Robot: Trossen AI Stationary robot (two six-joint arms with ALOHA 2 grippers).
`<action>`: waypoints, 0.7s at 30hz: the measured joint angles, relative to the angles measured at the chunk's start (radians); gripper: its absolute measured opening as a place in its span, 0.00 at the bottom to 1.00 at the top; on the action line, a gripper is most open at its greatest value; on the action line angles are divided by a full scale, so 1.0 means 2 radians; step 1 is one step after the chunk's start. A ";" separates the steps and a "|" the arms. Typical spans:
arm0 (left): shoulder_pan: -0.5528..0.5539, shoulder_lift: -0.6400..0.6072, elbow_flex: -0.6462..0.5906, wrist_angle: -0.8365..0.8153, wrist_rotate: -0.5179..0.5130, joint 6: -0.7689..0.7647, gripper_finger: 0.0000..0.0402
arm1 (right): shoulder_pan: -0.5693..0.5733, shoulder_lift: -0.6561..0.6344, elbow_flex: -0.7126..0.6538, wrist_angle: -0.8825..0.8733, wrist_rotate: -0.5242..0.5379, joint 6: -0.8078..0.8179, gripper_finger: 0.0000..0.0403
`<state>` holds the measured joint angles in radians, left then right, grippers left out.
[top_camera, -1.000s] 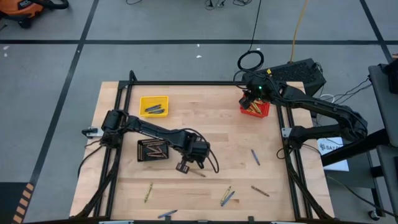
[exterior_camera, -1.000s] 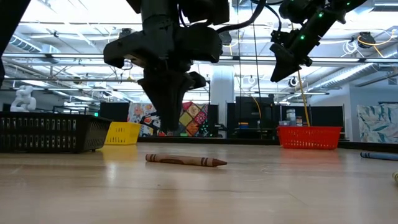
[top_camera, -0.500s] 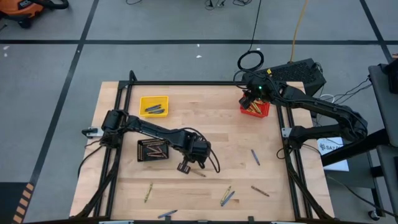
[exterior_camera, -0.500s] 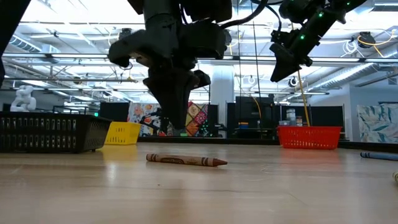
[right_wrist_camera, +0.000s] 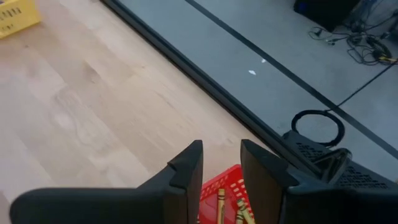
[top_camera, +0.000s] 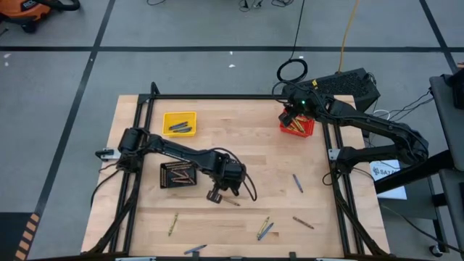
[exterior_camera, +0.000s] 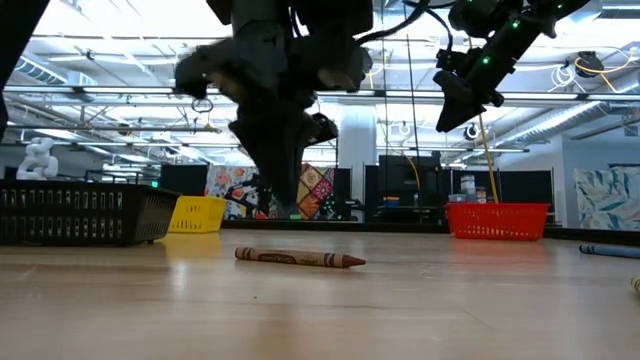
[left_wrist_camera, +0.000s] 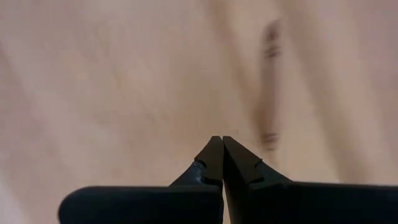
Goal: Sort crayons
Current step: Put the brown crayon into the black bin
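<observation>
A brown crayon (exterior_camera: 300, 258) lies flat on the wooden table (top_camera: 275, 167), just beside my left gripper (top_camera: 215, 194). That gripper is shut, points steeply down and hangs a little above the wood (exterior_camera: 280, 205). In the left wrist view the crayon (left_wrist_camera: 268, 93) is a blurred streak past the shut fingertips (left_wrist_camera: 217, 140). My right gripper (right_wrist_camera: 221, 155) is open and holds nothing, hovering over the red basket (top_camera: 298, 126), which has yellow-green crayons (right_wrist_camera: 239, 208) in it. More crayons lie loose near the front edge: a yellow-green one (top_camera: 173, 223), a pair (top_camera: 264, 228), a brown one (top_camera: 303, 222) and a blue one (top_camera: 297, 182).
A black mesh basket (top_camera: 177, 175) with brown crayons stands just left of my left gripper. A yellow basket (top_camera: 179, 122) with dark crayons sits at the far left. One blue crayon (top_camera: 196, 249) lies at the near edge. A black frame rail (top_camera: 217, 96) borders the table.
My left gripper, still shut, has tipped slightly over the brown crayon, staying clear of the table. The crayon has not moved.
</observation>
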<state>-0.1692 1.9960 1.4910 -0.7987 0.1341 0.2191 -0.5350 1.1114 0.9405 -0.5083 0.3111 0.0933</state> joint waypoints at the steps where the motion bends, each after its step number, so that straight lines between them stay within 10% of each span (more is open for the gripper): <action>1: 0.000 -0.001 0.000 0.007 0.019 0.003 0.00 | 0.000 0.000 0.000 0.000 0.000 0.000 0.24; 8: 0.010 -0.001 0.000 0.092 0.075 -0.001 0.00 | 0.000 0.000 0.000 0.000 0.000 0.000 0.24; 21: 0.009 -0.001 0.000 0.117 -0.126 0.000 0.00 | 0.000 0.000 0.000 -0.003 0.000 0.000 0.24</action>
<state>-0.1520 1.9938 1.4910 -0.5640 -0.1177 0.2190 -0.5350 1.1113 0.9405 -0.5143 0.3111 0.0933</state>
